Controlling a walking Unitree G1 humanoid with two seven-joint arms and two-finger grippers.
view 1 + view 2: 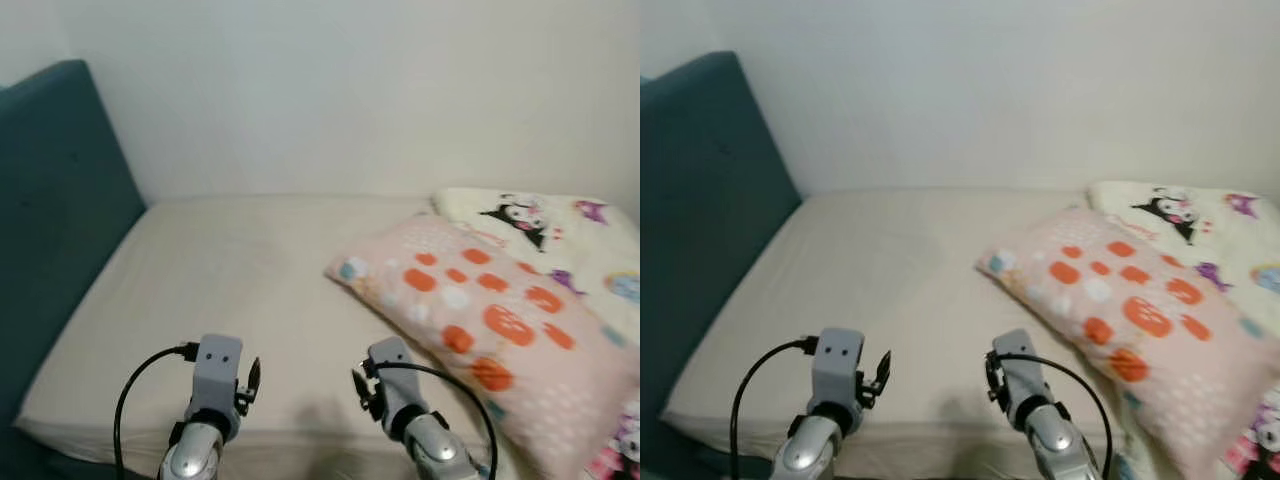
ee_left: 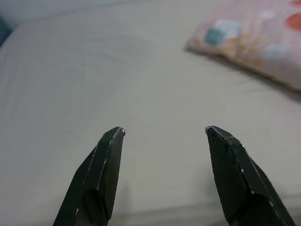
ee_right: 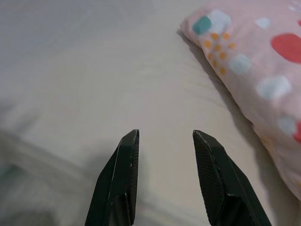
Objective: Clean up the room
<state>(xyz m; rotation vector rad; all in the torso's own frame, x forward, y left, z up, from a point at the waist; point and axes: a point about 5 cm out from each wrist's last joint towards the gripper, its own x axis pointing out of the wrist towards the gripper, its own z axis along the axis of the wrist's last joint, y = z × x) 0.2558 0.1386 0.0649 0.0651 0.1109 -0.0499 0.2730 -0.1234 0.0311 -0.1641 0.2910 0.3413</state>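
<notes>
Two items on the bed [image 1: 230,270] look unsorted, so cleanup judged early, nothing visibly finished yet: pink spotted pillow [image 1: 480,320] lying skewed across the robot's right half of the mattress, well away from the teal headboard [image 1: 50,220] on the left, and touching or overlapping a cartoon-print blanket [image 1: 560,235] spread over the right end of the bed. Probably left: move pillow up to the headboard end, straighten or fold blanket. Bare sheet on the left half, mostly smooth. Both arms raised side by side over the near mattress edge, pointing forward, holding nothing. Left gripper [image 2: 164,133] spread wide above bare sheet, pillow corner well ahead. Right gripper [image 3: 165,134] parted, narrower gap, above sheet just beside the pillow's near edge. No contact with anything yet.
</notes>
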